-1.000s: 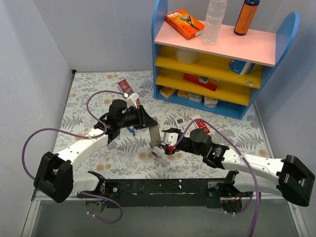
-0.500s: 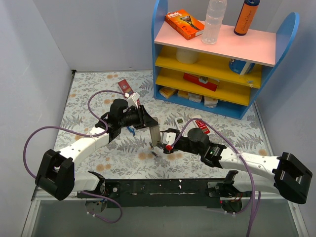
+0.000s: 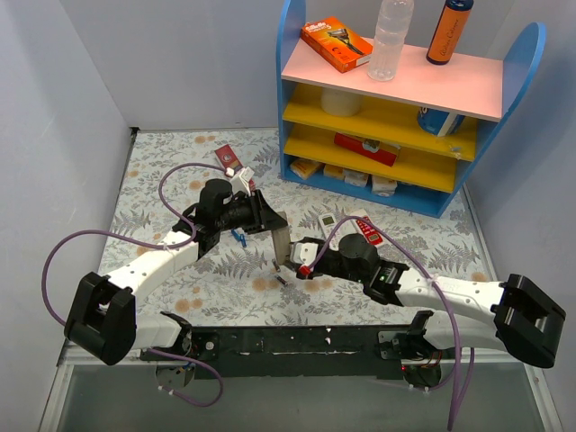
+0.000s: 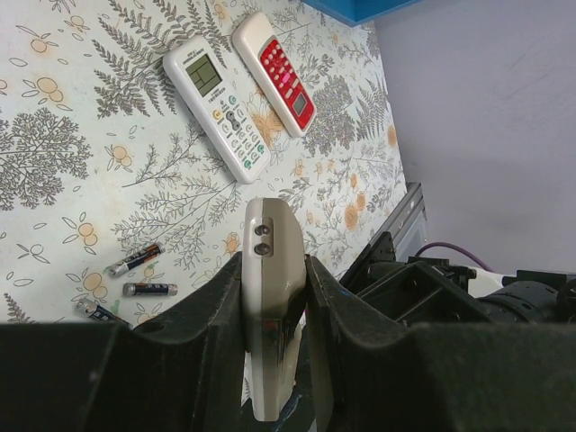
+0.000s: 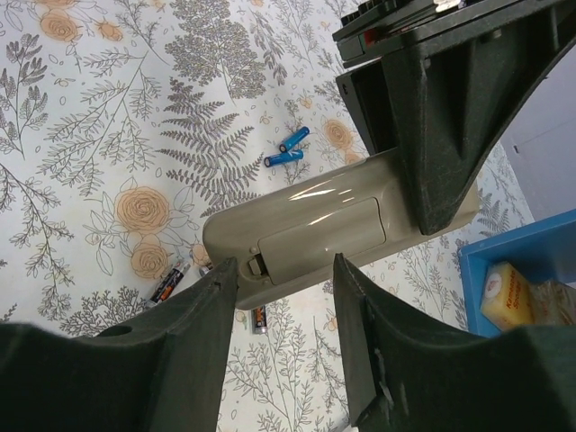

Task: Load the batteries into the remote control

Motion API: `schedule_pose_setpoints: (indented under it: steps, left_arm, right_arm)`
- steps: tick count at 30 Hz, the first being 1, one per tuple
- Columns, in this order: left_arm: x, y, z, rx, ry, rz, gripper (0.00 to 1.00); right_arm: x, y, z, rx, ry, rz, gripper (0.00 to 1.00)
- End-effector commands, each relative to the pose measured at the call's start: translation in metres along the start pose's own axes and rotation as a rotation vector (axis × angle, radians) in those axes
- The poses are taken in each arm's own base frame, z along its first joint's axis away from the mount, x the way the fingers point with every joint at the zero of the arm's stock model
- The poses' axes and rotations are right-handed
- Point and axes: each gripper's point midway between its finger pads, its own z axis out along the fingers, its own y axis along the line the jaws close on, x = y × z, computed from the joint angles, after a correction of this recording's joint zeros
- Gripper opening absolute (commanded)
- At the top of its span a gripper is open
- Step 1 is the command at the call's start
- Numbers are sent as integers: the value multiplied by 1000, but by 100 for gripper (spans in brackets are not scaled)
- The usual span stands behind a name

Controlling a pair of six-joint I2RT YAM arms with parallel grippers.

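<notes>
Starting from the top view, your left jaws are clamped on the remote control [image 3: 282, 247], holding it on end over the middle of the surface [image 3: 153, 153]. I take this as the task's remote, since its battery side is turned toward your right arm. Your right jaws sit just beside its lower end. The batteries [image 3: 281, 280] lie on the surface directly below it. A blue shelf [image 3: 290, 108] stands well behind and is in nobody's way.

From the left wrist, the two fingers [image 4: 216, 310] press on the remote's broad front and back faces, and its emitter end points toward the camera. Three dark batteries lie loose beyond it, near one another but apart. A white remote with a greenish screen [image 4: 216, 101] and a red-faced remote [image 4: 274, 81] lie face up farther off, side by side (leave both alone).

From the right wrist, your right jaws are spread wide and hold nothing. The battery door [image 5: 315, 229] looks shut, and its latch end lies in the gap between the fingers. Two small blue pieces [image 5: 288, 148] rest beyond.

The remote is likely light, stiff and smooth, so it may twist in that grip if you push hard; work at the latch. The batteries are tiny, slick and apt to roll. Take one across its middle, and mind the remote hanging right over them.
</notes>
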Motion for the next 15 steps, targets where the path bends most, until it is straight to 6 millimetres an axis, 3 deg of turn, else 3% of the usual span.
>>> schedule_pose_setpoints:
  steps: [1, 7, 15]
  left_arm:
    - [-9, -30, -6, 87, 6, 35, 0]
    - [-10, -30, -8, 74, 16, 71, 0]
    - [-11, -31, -9, 70, 14, 71, 0]
  right_arm:
    - [-26, -23, 6, 72, -62, -40, 51]
    - [-28, -27, 7, 84, -61, -46, 45]
    - [-28, -22, 12, 51, -63, -48, 45]
